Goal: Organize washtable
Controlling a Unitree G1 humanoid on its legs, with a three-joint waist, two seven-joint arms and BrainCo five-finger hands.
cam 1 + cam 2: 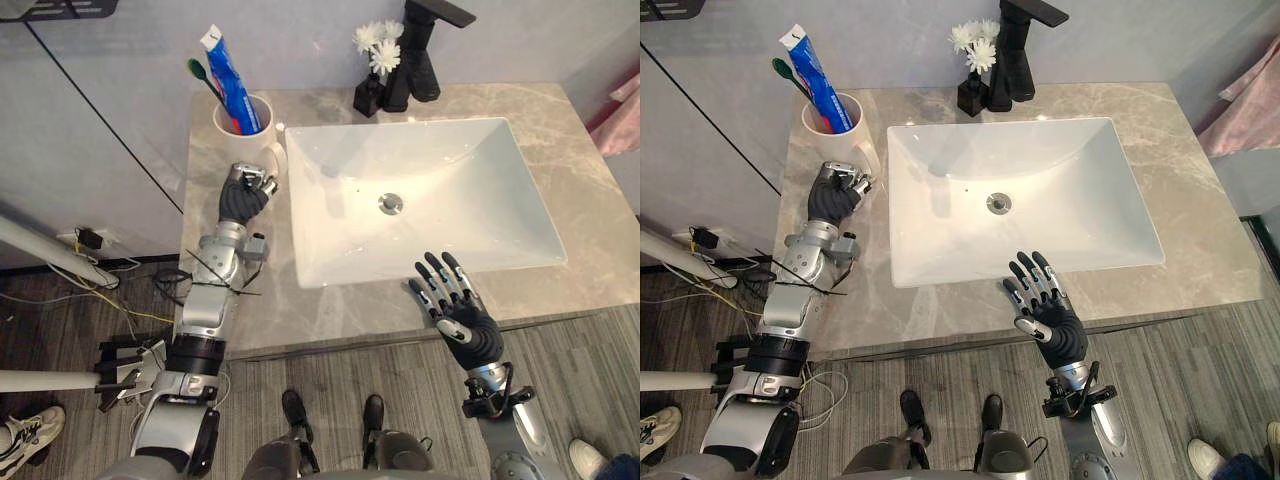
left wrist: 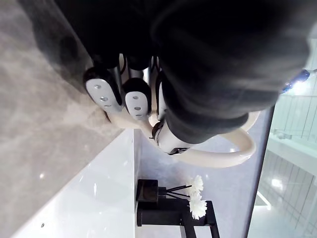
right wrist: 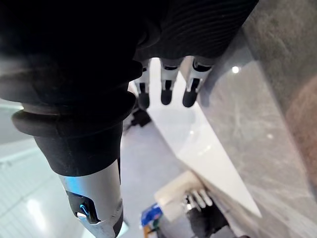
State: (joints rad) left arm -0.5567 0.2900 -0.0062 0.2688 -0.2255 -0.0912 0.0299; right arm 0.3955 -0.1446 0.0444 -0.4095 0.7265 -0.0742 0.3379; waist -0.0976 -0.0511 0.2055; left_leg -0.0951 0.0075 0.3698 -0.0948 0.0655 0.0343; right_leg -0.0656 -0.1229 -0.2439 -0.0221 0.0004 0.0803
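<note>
mug [image 1: 232, 140]: cream, back-left on worktop [image 1: 560, 130] beside sink [image 1: 450, 200], holding blue tube [image 1: 232, 85], print unreadable | left hand [image 1: 245, 198]: fingers curled, seemingly against its front, beside the handle [image 2: 237, 153] | right hand [image 1: 465, 325]: fingers spread at sink's front rim

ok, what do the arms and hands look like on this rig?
Left arm and right arm: silver-grey jointed metal segments. Left hand and right hand: silver fingers with dark tips, dark ribbed cover over the back and wrist.
</note>
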